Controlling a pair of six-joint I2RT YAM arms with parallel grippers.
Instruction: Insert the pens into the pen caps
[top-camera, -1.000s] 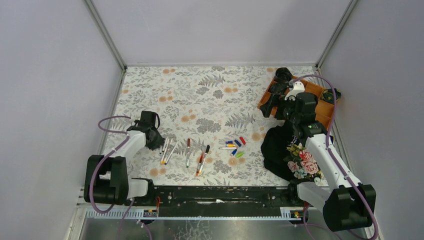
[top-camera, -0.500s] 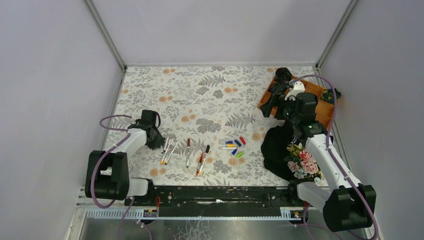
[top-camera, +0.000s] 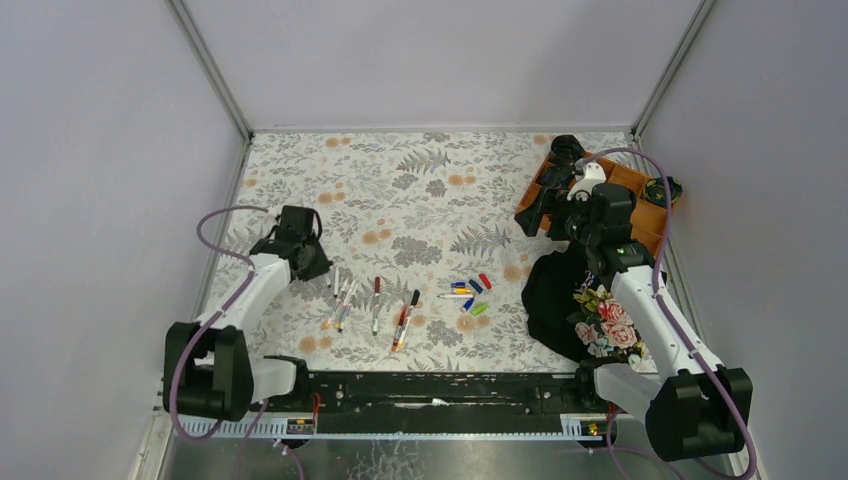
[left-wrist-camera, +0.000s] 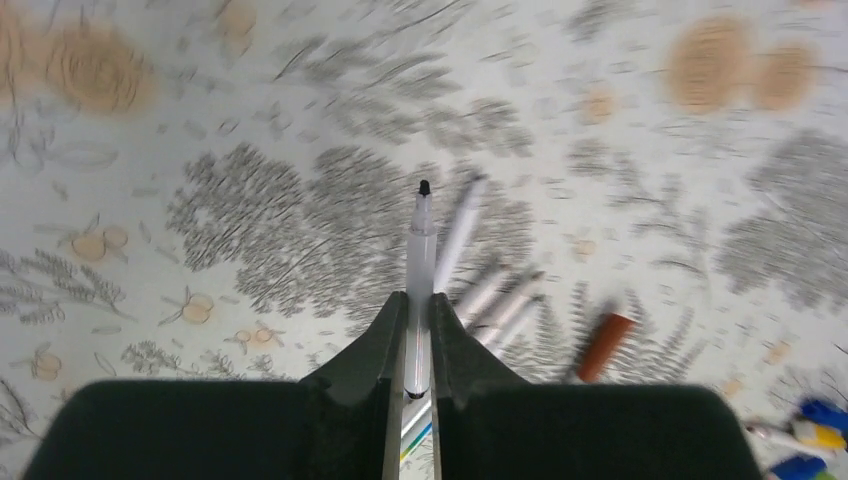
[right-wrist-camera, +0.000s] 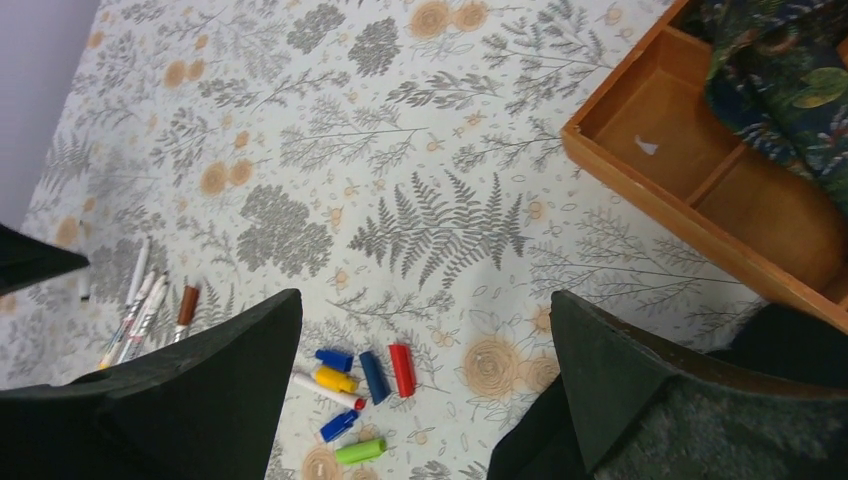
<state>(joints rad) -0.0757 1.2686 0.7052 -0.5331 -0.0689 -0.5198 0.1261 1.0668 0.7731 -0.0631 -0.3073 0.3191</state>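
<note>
You're clamping a slim white-barrelled marker pen with a black tip (left-wrist-camera: 421, 240) in the left gripper (left-wrist-camera: 419, 305). The fingers are pressing together on the lower barrel, so the tip is sticking out forward, probably to keep the writing end free for a cap. That pen is sitting well left of the cluster of short bright plastic pen caps (top-camera: 470, 292) and looks to be off the tabletop.

The other loose pens (top-camera: 340, 302) are lying between it and the caps. A brown-ended one (top-camera: 376, 300) and a black-ended pair (top-camera: 405, 318) are lying nearer the caps. The caps themselves, blue, yellow, red and green (right-wrist-camera: 358, 385), are lying flat, so one probably needs gripping before insertion.

Your right gripper (right-wrist-camera: 425, 300) is hanging with its fingers wide apart, holding nothing, up and to the right of the caps, likely waiting to take one. An orange wooden tray (right-wrist-camera: 660, 130) is sitting further right of the caps, and the floral-patterned table cover (top-camera: 400, 190) is lying under everything.
</note>
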